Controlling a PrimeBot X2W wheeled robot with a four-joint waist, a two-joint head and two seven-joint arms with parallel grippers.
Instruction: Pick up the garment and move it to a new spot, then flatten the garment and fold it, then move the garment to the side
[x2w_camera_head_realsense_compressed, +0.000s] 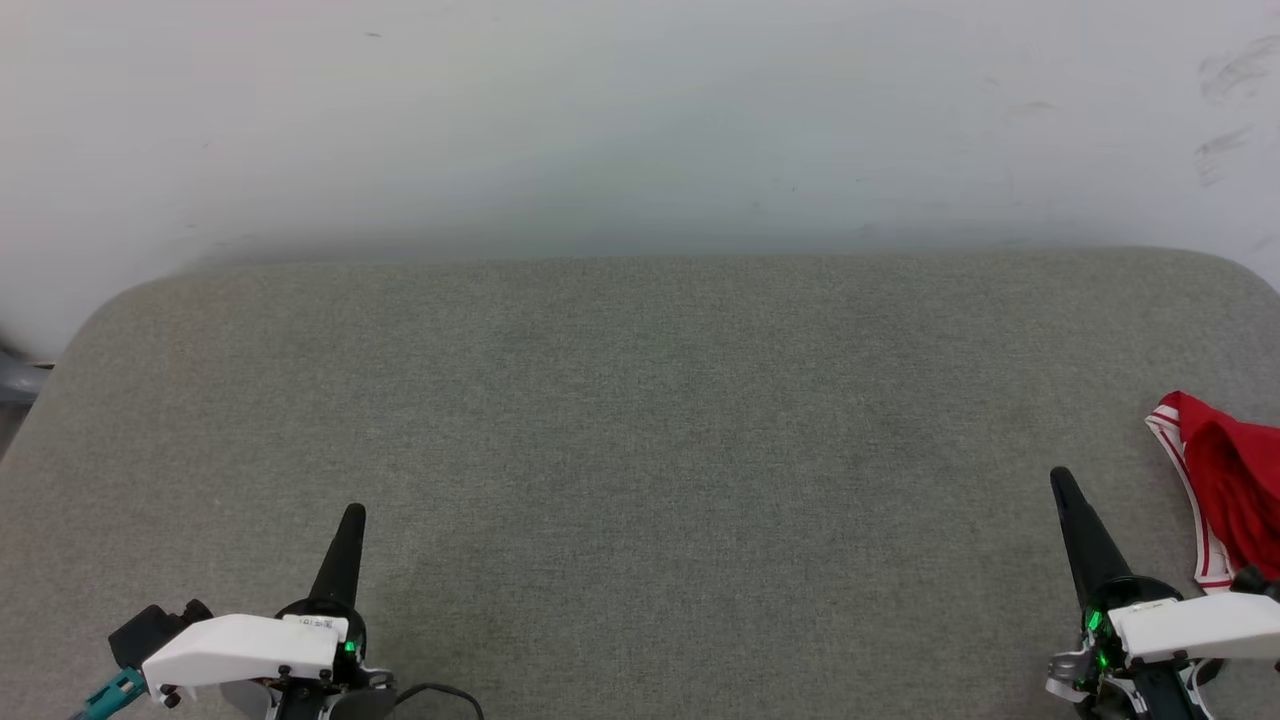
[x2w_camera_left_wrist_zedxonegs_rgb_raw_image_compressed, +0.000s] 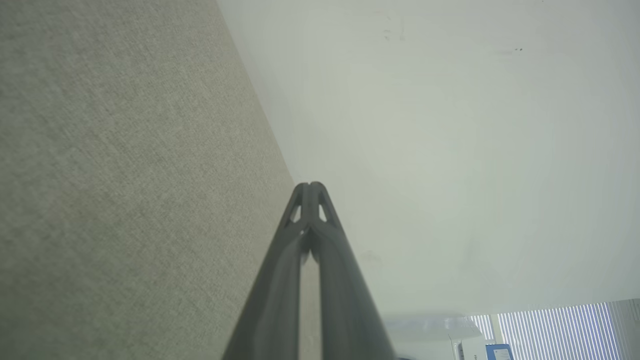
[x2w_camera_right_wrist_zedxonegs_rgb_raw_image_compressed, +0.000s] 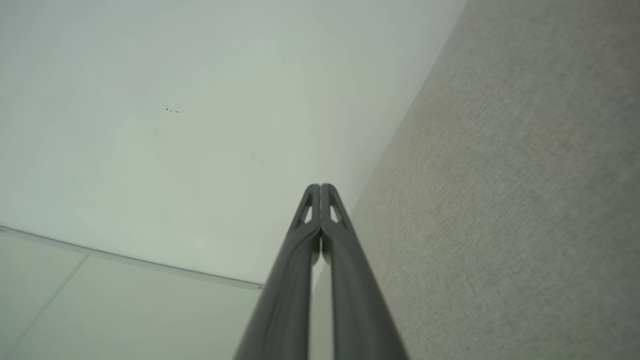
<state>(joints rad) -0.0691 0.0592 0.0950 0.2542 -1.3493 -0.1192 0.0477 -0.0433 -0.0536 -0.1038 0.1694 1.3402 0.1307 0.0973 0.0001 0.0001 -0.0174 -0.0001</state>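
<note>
Head view: garment cut off at right edge

Partly seen: red cloth with striped trim, bunched on grey padded surface, near right, just beside right gripper. Lettering hidden. Right gripper and left gripper closed tight, holding nothing.

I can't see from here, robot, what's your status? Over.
Left claw shut, empty. Right claw shut, empty. Shirt bunched at right of grey pad, beside right claw, not gripped.
</note>
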